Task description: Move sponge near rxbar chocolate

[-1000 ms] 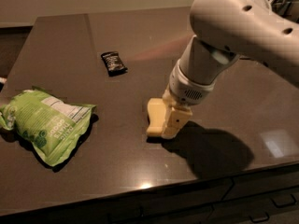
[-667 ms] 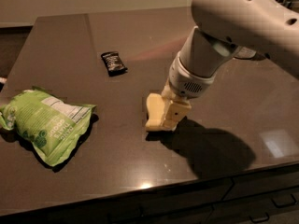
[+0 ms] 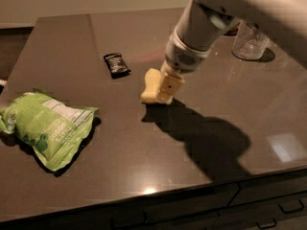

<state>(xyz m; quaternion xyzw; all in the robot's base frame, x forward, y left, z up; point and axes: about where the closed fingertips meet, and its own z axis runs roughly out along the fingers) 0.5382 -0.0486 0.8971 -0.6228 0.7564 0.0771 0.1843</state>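
- We see the arm (image 3: 211, 13) enter from the upper right corner and slope down and to the left over the dark surface (image 3: 86, 37), its thick white link filling the top of the view.
- The wrist (image 3: 184, 56), a ribbed grey-and-white cylinder, points downward and slightly left, ending above the middle of the surface.
- The tool (image 3: 163, 91) hangs below the wrist, just right of the surface's centre, low over the top.
- We make out one cream, blocky finger (image 3: 171, 86) pressed against the right face of the sponge (image 3: 151, 86); the other is hidden behind the foam. The tool reads as clamped on the sponge.
- The sponge stands tilted on edge in that grip, its lower end clear of the surface.
- The rxbar chocolate (image 3: 116, 64) lies flat to the upper left of the sponge, near it but apart, with bare surface between them.
- A green chip bag (image 3: 48, 128) lies crumpled at the left edge, well apart from both.
- A clear cup (image 3: 249, 42) stands upright at the upper right, partly behind the arm.
- The arm's shadow (image 3: 211, 138) spreads from the base of the sponge toward the lower right.
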